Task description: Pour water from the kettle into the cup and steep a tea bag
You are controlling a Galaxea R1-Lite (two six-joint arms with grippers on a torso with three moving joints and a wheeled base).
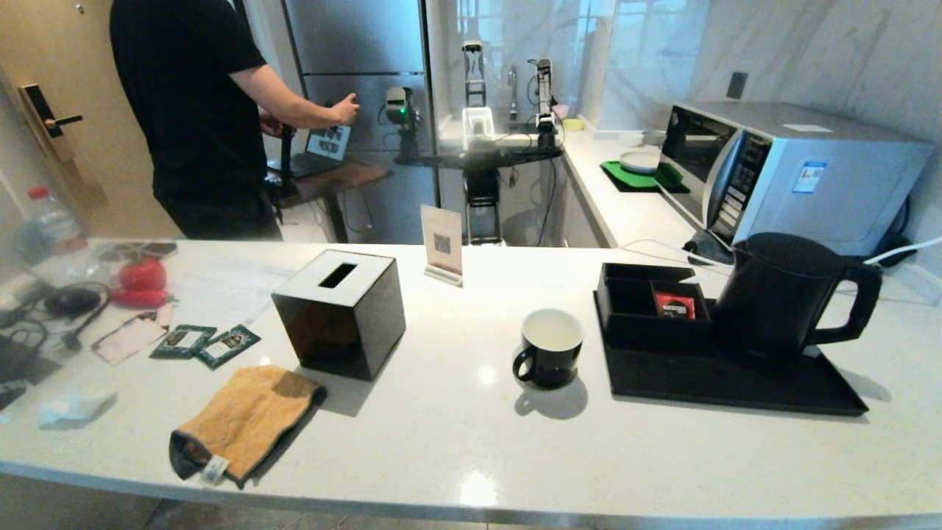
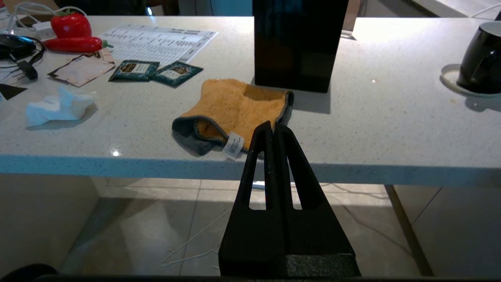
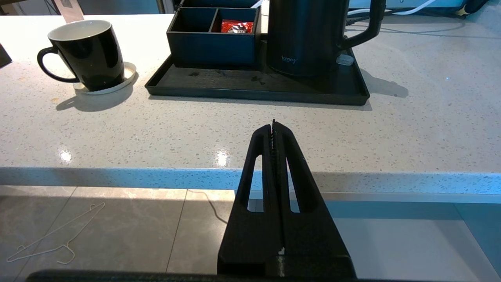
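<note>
Both claws closed and empty, parked off the near edge of the table (image 1: 471,449).

Left claw (image 2: 274,127) pinched shut before the orange cloth (image 2: 238,107); right claw (image 3: 274,127) pinched shut facing the black tray (image 3: 254,88). Kettle (image 1: 780,298) upright on that tray, beside a compartment box holding a red packet (image 1: 675,305). Cup (image 1: 550,347) standing just left of the tray, white inside showing, handle to the left. No tea bag discernible.

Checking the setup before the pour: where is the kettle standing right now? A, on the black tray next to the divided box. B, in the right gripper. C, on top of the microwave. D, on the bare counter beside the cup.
A: the kettle stands on the black tray, right beside the divided box, apart from the cup.
</note>
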